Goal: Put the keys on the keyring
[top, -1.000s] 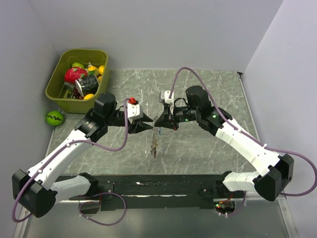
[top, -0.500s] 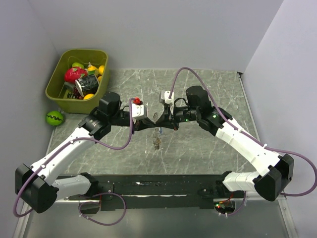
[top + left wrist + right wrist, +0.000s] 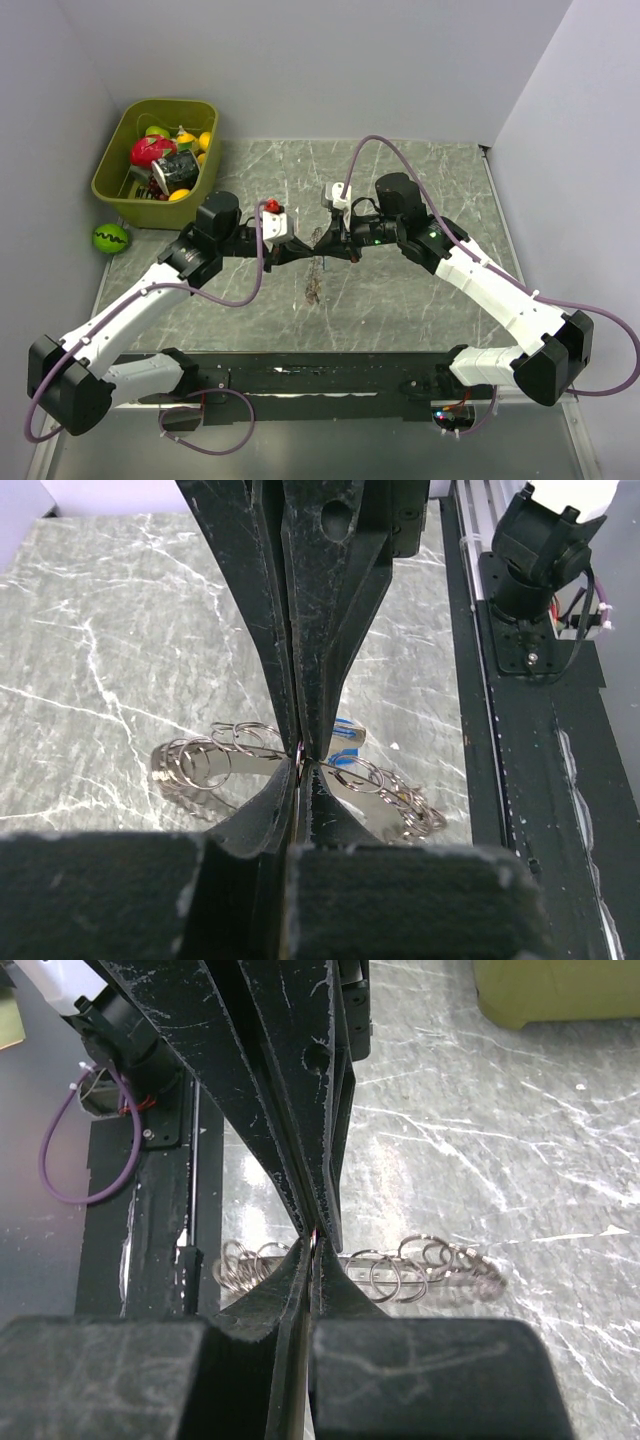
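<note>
My left gripper [image 3: 308, 247] and right gripper [image 3: 326, 246] meet tip to tip above the middle of the marble table [image 3: 420, 180]. Both are shut at the same spot on the keyring [image 3: 315, 285], a string of linked silver rings that dangles below the tips. In the left wrist view my left gripper [image 3: 301, 767] pinches it, with the keyring [image 3: 200, 765] spreading to both sides and a blue tag [image 3: 346, 732] of the keys just behind. In the right wrist view my right gripper [image 3: 314, 1245] is shut the same way, the keyring [image 3: 430, 1265] trailing right. Single keys are hard to pick out.
An olive bin [image 3: 110, 172] full of toy food stands at the far left corner. A green striped ball [image 3: 110, 237] lies at the table's left edge. The black mounting rail [image 3: 330, 375] runs along the near edge. Grey walls close in on three sides.
My left gripper moved right to the right gripper's tips and shut there. The dangling keyring swung slightly. The right arm stayed put.
</note>
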Tool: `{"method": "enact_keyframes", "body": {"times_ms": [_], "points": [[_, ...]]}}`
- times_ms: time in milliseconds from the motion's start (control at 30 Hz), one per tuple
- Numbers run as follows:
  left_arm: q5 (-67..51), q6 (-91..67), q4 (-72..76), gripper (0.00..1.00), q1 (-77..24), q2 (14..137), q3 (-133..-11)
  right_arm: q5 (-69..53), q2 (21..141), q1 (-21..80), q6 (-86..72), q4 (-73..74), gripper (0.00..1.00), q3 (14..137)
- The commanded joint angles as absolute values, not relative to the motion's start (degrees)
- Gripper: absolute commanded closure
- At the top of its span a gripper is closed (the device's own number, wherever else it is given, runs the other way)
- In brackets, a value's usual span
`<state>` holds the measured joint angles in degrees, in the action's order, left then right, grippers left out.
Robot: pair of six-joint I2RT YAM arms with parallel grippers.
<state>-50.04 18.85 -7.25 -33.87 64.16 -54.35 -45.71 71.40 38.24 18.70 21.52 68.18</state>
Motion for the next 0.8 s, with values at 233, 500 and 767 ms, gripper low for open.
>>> {"method": "enact_keyframes", "body": {"times_ms": [233, 500, 767], "points": [[-50.1, 17.3, 2.6, 0.99, -35.1, 59.7, -51.6, -45.9, 70.4, 38.6, 16.3, 15.6, 0.99, 69.4], [-49.8, 16.6, 4.7, 0.99, -35.2, 58.7, -50.3, -45.3, 69.6, 38.7, 15.7, 14.6, 0.96, 68.6], [-50.4, 15.4, 9.5, 0.99, -35.2, 57.5, -48.2, -44.6, 69.3, 38.7, 15.4, 13.9, 0.93, 67.8]]}}
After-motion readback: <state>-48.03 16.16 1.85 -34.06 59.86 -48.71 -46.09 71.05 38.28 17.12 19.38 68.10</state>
